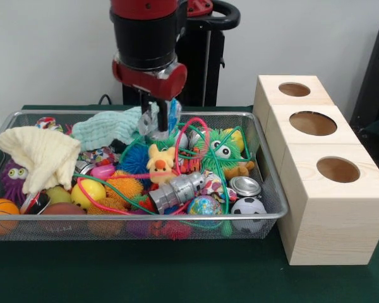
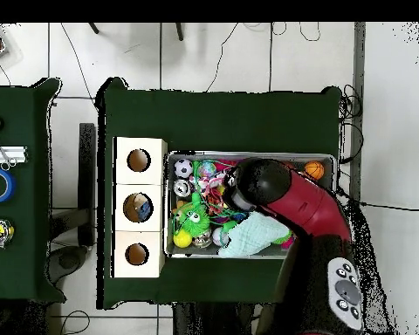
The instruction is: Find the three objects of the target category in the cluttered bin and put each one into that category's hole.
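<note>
A wire mesh bin [image 1: 273, 189] is packed with toys and cloths. My gripper [image 1: 156, 125] is above the back middle of the bin, just behind a yellow plush animal [image 1: 159, 165] and beside a mint green cloth [image 1: 107, 127]. Its tips show above the clutter. Three pale wooden boxes stand in a row to the right of the bin, each with a round hole on top: far hole [image 1: 294, 89], middle hole [image 1: 312, 123], near hole [image 1: 338, 169]. In the overhead view my arm [image 2: 283, 196] covers the bin's middle, and something blue lies in the middle hole [image 2: 140, 208].
The bin holds a cream cloth [image 1: 41, 154], a green fuzzy monster [image 1: 222, 148], a silver metal cylinder [image 1: 177, 189], a soccer ball [image 1: 247, 207], a globe ball [image 1: 204, 205], a small basketball [image 1: 1, 211], a purple fuzzy creature [image 1: 12, 177] and a can [image 1: 244, 185].
</note>
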